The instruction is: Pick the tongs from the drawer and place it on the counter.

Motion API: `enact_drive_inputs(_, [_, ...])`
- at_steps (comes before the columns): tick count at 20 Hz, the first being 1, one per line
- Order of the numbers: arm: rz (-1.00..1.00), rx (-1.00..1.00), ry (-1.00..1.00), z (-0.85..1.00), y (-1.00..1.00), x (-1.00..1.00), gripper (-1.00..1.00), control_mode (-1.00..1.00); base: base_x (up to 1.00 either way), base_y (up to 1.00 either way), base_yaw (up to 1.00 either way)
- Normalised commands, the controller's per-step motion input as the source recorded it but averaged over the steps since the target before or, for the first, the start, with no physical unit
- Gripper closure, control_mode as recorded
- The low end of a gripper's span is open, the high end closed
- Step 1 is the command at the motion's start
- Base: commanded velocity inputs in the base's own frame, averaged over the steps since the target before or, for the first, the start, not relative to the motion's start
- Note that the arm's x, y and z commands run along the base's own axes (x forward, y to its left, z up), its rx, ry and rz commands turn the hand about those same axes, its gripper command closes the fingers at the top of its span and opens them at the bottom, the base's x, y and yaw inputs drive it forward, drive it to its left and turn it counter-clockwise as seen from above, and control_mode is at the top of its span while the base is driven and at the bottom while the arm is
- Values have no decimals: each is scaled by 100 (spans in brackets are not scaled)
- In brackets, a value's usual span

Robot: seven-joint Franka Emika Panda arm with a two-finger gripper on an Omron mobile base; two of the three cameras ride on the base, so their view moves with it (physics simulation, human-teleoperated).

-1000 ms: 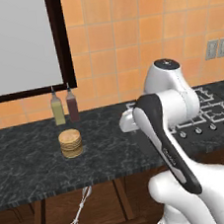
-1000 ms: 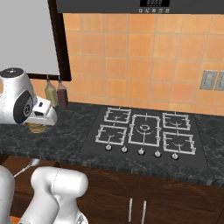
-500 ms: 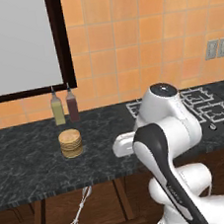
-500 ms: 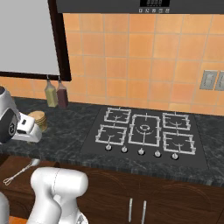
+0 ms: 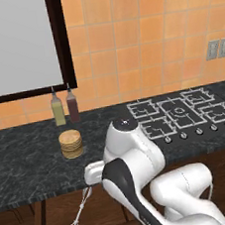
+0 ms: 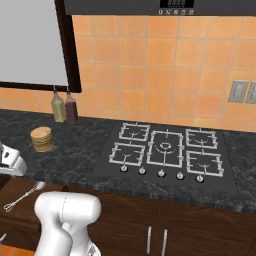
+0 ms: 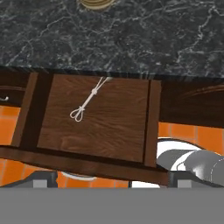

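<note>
Lowered and swung leftward since a second ago, the gripper [image 5: 93,173] is now held at the desk's front edge, above the open drawer [image 7: 131,131]; whether the jaws are spread cannot be told. The tongs [image 7: 89,101] are seen lying on the drawer's bottom, untouched. Beyond, tan discs [image 5: 71,144] and two bottles [image 5: 65,106] are set on the desk [image 5: 25,160].

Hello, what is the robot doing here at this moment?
The robot arm is reaching down toward the open drawer below the counter. The tongs lie flat on the drawer bottom, untouched, with their far tips near the counter edge. The gripper hangs above the drawer and holds nothing; whether it is open cannot be told. A stack of tan discs and two bottles stand on the counter.
</note>
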Motion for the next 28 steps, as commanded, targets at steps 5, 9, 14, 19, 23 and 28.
enact_drive_inputs(5, [1, -15, 11, -59, 66, 1, -100, -100, 0, 0, 0])
enact_drive_inputs(9, [1, -7, 10, -74, 47, 0, -100, -100, 0, 0, 0])
enact_drive_inputs(14, [-1, 0, 3, -59, 2, 3, -100, -100, 0, 0, 0])
enact_drive_inputs(19, [0, 0, 0, -66, 0, 11, -100, -100, 0, 0, 0])
enact_drive_inputs(23, [0, 0, 0, -55, 0, 0, -100, -100, 0, 0, 0])
enact_drive_inputs(28, [0, 0, 3, -37, 0, 3, -100, -100, 0, 0, 0])
